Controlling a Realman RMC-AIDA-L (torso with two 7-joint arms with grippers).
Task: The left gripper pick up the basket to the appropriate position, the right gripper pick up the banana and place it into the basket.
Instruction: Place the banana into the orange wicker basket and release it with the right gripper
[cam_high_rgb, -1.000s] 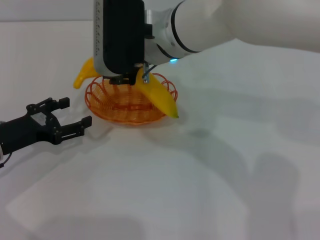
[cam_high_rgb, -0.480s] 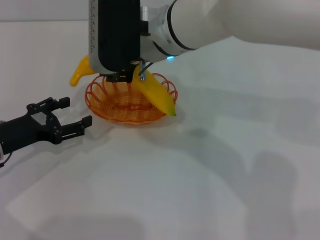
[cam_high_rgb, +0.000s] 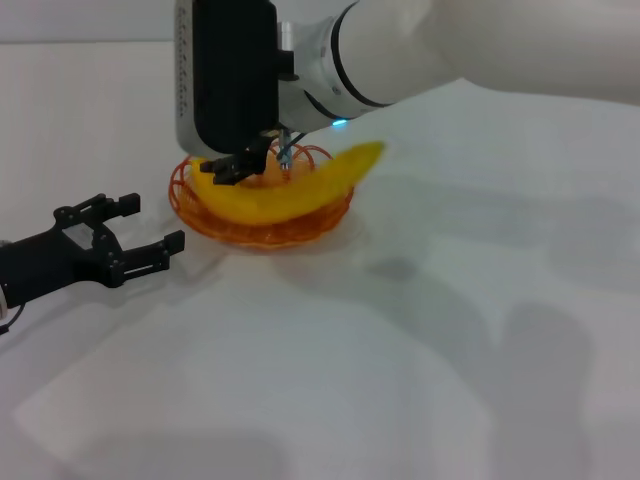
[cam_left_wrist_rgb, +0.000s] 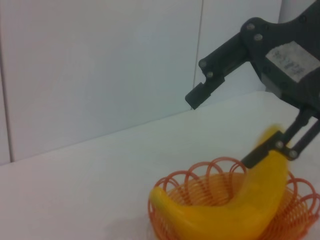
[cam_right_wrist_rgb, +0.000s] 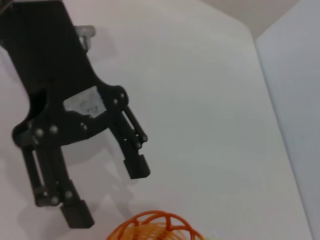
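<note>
Since the earlier frame your banana (cam_high_rgb: 285, 193) has dropped from its tilted hang under the right hand (cam_high_rgb: 243, 165) and now lies lengthwise across the basket (cam_high_rgb: 200, 212), one end at the rim on the robot's left, the other sticking out past the rim on the robot's right. Your right hand sits directly above the basket's left half with its fingers spread apart and nothing between them; in the left wrist view one finger (cam_left_wrist_rgb: 272, 148) is at the banana's (cam_left_wrist_rgb: 235, 212) raised end, the other (cam_left_wrist_rgb: 207, 85) well clear above it, though you cannot tell whether the lower finger touches the skin. The right wrist view shows the hand (cam_right_wrist_rgb: 110, 192) released, with only the basket's scalloped rim (cam_right_wrist_rgb: 155, 225) below. The basket rests on the white table (cam_high_rgb: 400, 370). Your left hand (cam_high_rgb: 135, 230) rests low near the table to the robot's left of the basket, apart from it, fingers open and holding nothing.
</note>
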